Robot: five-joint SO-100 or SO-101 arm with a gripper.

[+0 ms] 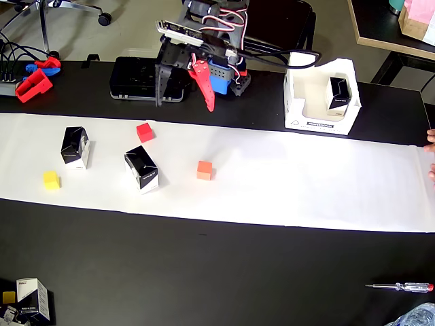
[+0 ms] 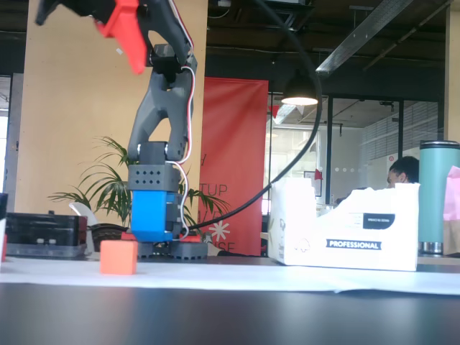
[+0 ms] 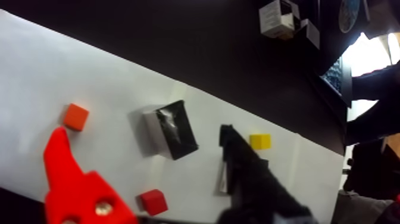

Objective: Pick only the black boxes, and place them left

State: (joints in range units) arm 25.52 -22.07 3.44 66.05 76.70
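Note:
Two black boxes (image 1: 75, 147) (image 1: 141, 169) stand on the white paper strip (image 1: 306, 183), left of centre in the overhead view. A third black box (image 1: 338, 94) sits inside the large white carton (image 1: 299, 102). My gripper (image 1: 184, 106) hangs open and empty high above the strip's far edge, with a red finger (image 1: 202, 81) and a black one (image 1: 160, 85). In the wrist view, one black box (image 3: 171, 130) lies far below, between the spread fingers of the gripper (image 3: 141, 130). The other box (image 3: 222, 177) is mostly hidden behind the black finger (image 3: 250, 179).
A red cube (image 1: 145, 132), an orange cube (image 1: 204, 170) and a yellow cube (image 1: 51, 180) lie among the boxes. A black device (image 1: 139, 78) and red and blue parts (image 1: 34, 81) sit behind the strip. A screwdriver (image 1: 401, 287) lies front right. A hand (image 1: 431, 153) touches the strip's right end.

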